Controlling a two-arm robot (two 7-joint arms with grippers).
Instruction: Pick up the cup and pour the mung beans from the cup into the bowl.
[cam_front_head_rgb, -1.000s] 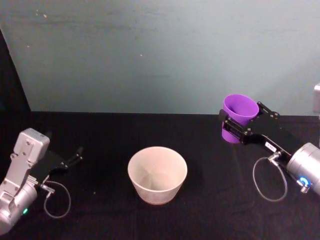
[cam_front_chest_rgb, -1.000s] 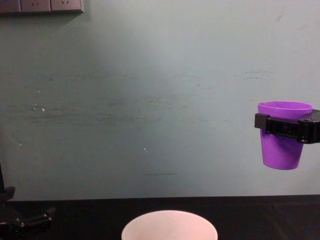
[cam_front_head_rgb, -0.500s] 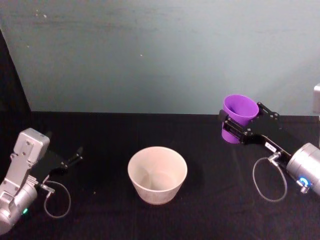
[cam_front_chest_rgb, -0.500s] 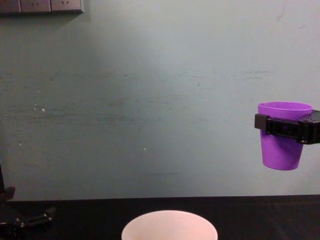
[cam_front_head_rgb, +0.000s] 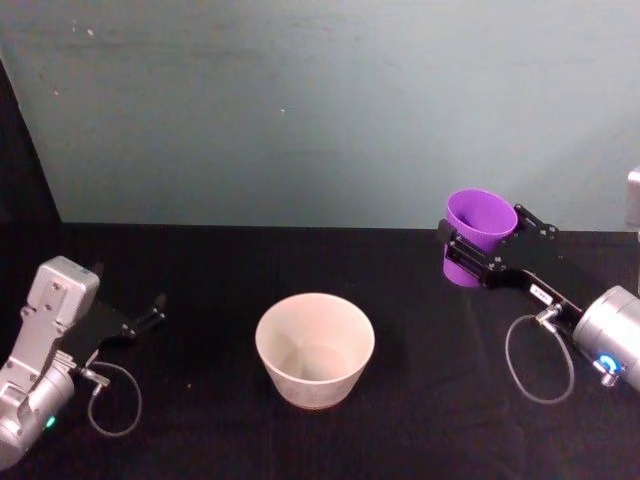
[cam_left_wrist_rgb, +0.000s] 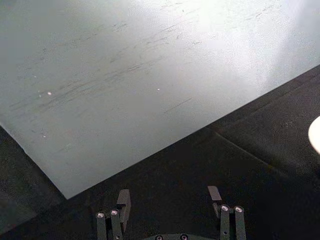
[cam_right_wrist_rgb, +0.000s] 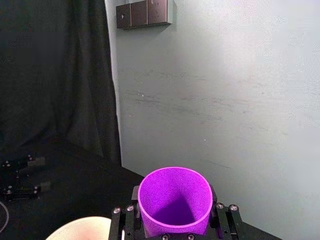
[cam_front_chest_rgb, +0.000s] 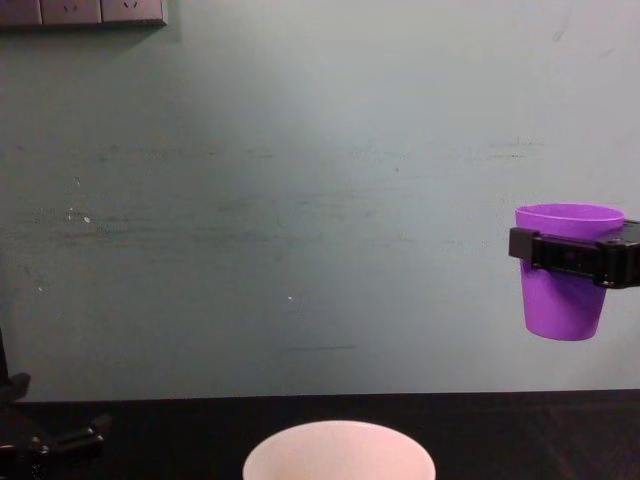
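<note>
1. The fingers (cam_front_chest_rgb: 565, 256) of our right gripper (cam_front_head_rgb: 487, 240) clamp the cup (cam_front_head_rgb: 480, 213), upright, high above the table (cam_front_head_rgb: 200, 265), well right of the bowl (cam_front_head_rgb: 312, 385).
2. The fingers (cam_left_wrist_rgb: 123, 200) of our left gripper (cam_left_wrist_rgb: 169, 197) stand wide and empty, low at the table's left side.

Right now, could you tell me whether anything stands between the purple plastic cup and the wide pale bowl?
Nothing visible does. The right gripper holds the purple plastic cup upright, raised to the right of the wide pale bowl; the left gripper sits open at far left.
</note>
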